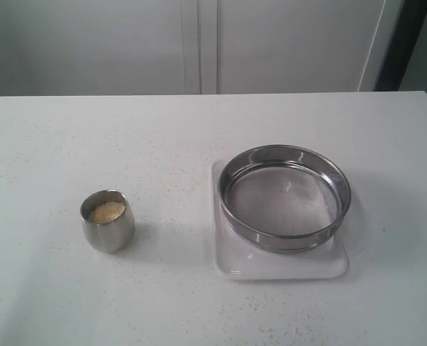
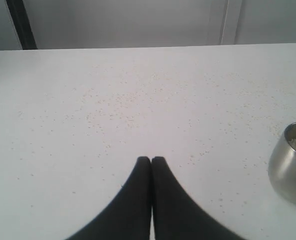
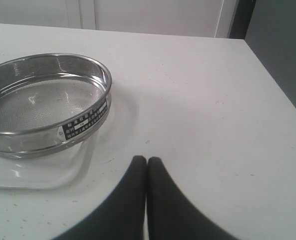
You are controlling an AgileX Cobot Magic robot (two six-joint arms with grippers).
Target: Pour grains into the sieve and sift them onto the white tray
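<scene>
on the left half of the white table (image 1: pixel 127 130), exterior view: one small rounded steel cup (image 1: pixel 108 227), upright, mouth up, holding the grains (image 1: pixel 107 212), a pale golden heap lying a little below the rim. on the right half, well apart from the cup: one sieve (image 1: pixel 285 198), round and shallow, mesh bare, seated on the white tray (image 1: pixel 278 268); the tray's near strip and corners show past the ring, the rest is covered. a black label (image 3: pixel 85 121) sits on the ring's wall, print too small to read. stray granules (image 2: pixel 123 100) dot the table top. left gripper (image 2: pixel 150 160): jaws pressed together, nothing between them, over bare table; the cup stands near it, ahead and off to one side, not touching. right gripper (image 3: pixel 147 160): jaws likewise pressed together, empty, near the tray's corner, the sieve ahead and off to one side. neither arm shows in the exterior view. judgement: no part of the pour is done; the cup comes first, and the left arm is the nearer to it, the right arm the nearer to the sieve. the cup is round, with no long axis to line up on; the jaws must part wider than its body and close across its wall, keeping it upright until it is over the mesh.
</scene>
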